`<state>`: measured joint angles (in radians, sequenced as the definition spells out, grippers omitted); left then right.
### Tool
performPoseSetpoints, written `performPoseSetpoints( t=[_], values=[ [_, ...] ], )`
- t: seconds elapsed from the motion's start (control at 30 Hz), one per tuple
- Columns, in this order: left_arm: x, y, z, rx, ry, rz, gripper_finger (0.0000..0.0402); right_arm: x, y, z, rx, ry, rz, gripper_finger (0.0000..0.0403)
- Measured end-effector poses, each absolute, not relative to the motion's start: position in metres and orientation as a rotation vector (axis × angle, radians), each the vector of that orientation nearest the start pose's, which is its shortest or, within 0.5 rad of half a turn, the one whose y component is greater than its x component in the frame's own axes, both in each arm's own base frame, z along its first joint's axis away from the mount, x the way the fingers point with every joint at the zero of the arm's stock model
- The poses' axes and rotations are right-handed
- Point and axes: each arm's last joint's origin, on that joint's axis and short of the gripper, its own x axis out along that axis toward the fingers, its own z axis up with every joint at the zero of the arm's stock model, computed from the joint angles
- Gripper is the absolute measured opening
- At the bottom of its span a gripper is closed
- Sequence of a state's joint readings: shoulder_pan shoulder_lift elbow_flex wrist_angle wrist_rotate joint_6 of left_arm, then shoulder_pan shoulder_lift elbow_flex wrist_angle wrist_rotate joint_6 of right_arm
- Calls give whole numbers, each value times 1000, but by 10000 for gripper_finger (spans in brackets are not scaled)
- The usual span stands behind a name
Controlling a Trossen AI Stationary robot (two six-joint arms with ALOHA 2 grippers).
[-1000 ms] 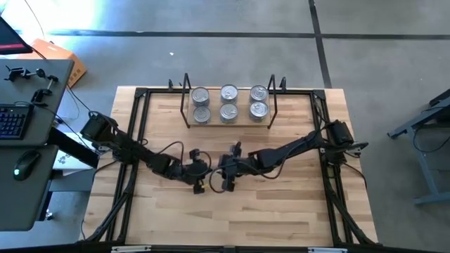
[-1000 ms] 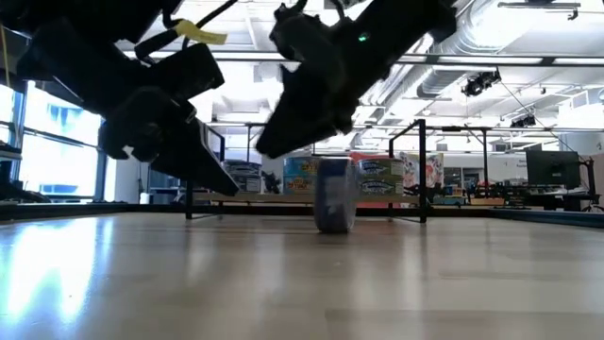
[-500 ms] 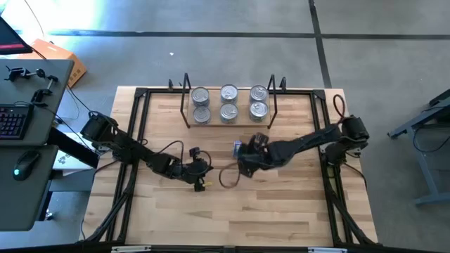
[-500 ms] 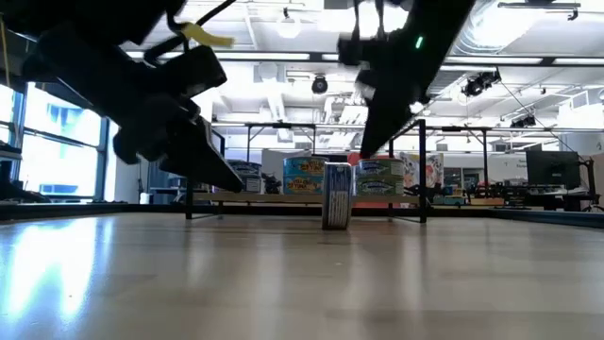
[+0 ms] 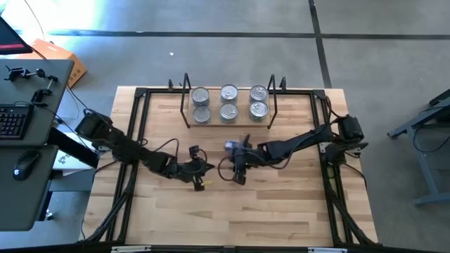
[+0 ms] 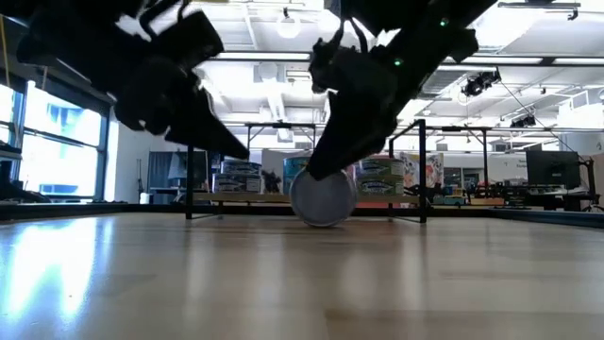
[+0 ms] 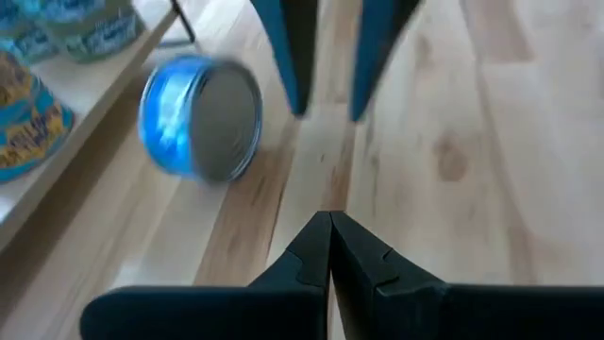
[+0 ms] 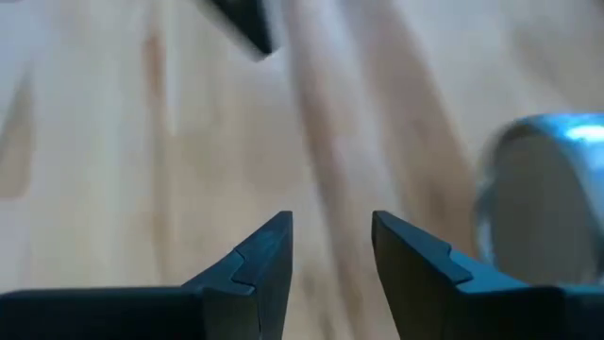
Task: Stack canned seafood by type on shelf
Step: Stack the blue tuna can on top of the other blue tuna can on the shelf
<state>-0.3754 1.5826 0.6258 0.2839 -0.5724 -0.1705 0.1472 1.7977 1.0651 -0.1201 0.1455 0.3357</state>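
At the middle of the light wooden tabletop (image 5: 281, 211), a small round tin with a blue printed wrapper and dull silver ends (image 6: 323, 196) lies tipped on its side, its flat end facing the low camera, just in front of the low rack of pale board and black wire uprights (image 5: 230, 124). Six silver-lidded tins (image 5: 229, 102) already stand on that rack in three short columns. The right gripper (image 5: 238, 171) hangs just beside the loose tin with its two dark fingers (image 8: 267, 250) parted and nothing between them; the tin shows off to one side of them in the right wrist view (image 8: 543, 203), not in the gap. The left gripper (image 5: 200, 169) waits close by, a little toward the table's left, its fingertips (image 7: 330, 247) pressed together and holding nothing; the same blue tin (image 7: 200, 117) shows ahead of it. The chief risk, as it looks from here, is the tin's round wall: lying on its side it is free to roll, and a glancing touch from either finger could send it along the boards, against the rack's foot or away from both arms. A closing grip on the curved side rather than across the flat ends could also squeeze it out sideways. The two grippers sit near enough to each other that a reach from one might foul the other. The labels on the shelved tins are some blue and yellow, others green, but no brand or wording can be read on them or on the fallen tin.
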Motion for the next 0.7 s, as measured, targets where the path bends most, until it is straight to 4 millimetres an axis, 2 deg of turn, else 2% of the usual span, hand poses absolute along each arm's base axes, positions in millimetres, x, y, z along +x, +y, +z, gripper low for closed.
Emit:
performPoseSetpoints(
  t=[0.2, 0.37, 0.5, 0.6, 0.7],
  values=[
    [269, -95, 153, 216, 548, 193, 2, 348, 79, 164, 100, 962, -43, 139],
    [274, -89, 155, 306, 530, 190, 34, 330, 95, 155, 79, 1042, -186, 139],
    [280, -77, 159, 342, 500, 214, 82, 314, 93, 134, 77, 910, -444, 139],
    [283, -69, 161, 391, 498, 229, 116, 307, 87, 118, 104, 818, -453, 150],
    [285, -62, 161, 417, 508, 223, 146, 307, 76, 111, 128, 688, -420, 181]
  ],
)
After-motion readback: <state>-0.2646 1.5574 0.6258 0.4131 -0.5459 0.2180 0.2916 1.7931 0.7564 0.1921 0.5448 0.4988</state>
